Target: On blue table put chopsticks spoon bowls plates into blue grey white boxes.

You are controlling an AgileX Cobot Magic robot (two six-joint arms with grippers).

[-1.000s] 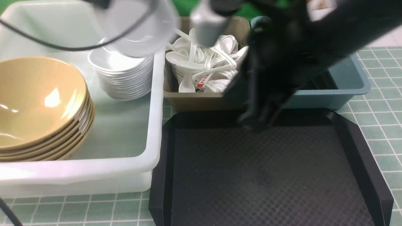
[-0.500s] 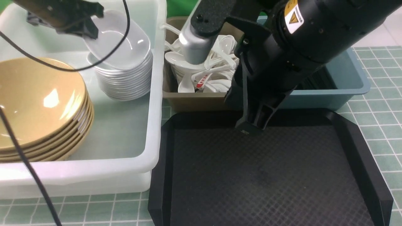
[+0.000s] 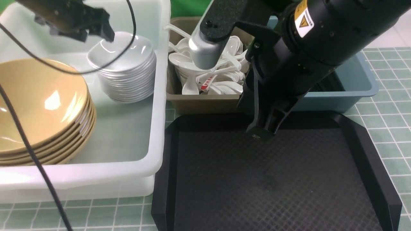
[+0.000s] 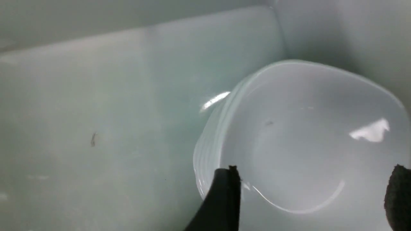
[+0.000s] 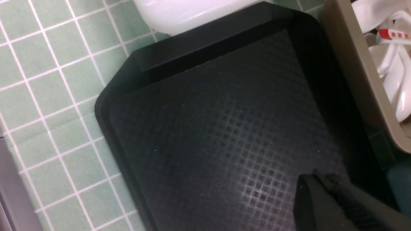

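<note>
The white plates and tan bowls shine glossy and smooth, the big tub is translucent white plastic, the black tray is matt with a cross-hatched texture, and the table looks like matt tile.

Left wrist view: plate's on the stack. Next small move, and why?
Probably lift the left gripper straight up. Its jaws stand open either side of the top plate, which sits level on the stack in the white tub; nothing is held.
</note>
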